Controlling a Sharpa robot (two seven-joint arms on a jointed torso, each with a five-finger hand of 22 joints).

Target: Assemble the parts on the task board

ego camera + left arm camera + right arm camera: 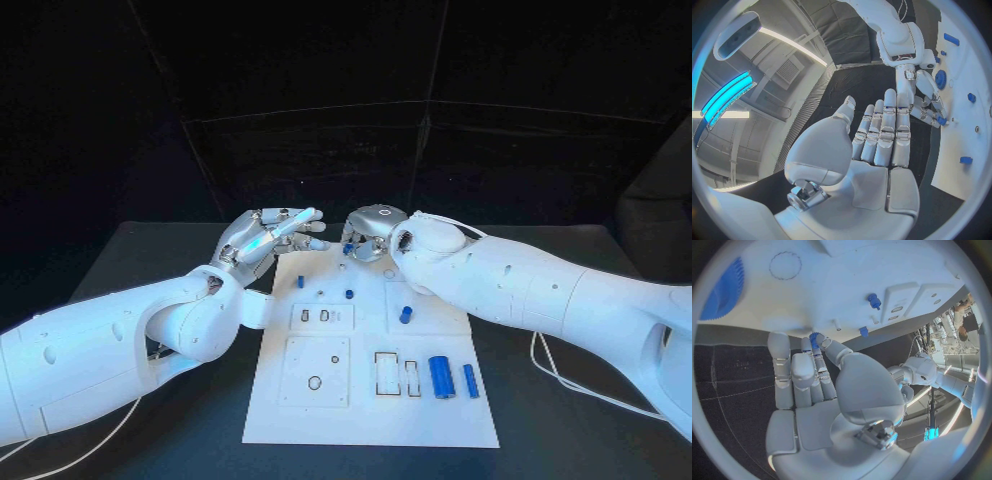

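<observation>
White task board (368, 410) sits flat on the black table (577, 420), and both hands are working up at its far edge. Right hand (369, 232) is curled over that far edge, and in the right wrist view you can see a small blue part (814, 339) between its thumb and a fingertip, right at the board's rim. So that one's opening, not clearly holding it.

Left hand (268, 237) hangs just beside the right hand, close but not touching as far as I can tell. Its fingers (887, 130) are stretched out straight and side by side, thumb apart, nothing in them, so it's basically flat and empty, raised a bit above the board's corner.

On the near side of both hands, loose on the board: a couple of small blue pegs (349, 294), then a short blue piece (407, 315) under the right forearm. Well apart from the hands, near the board's front edge, a fat blue cylinder (441, 377) lies next to a thinner blue rod (470, 380).
</observation>
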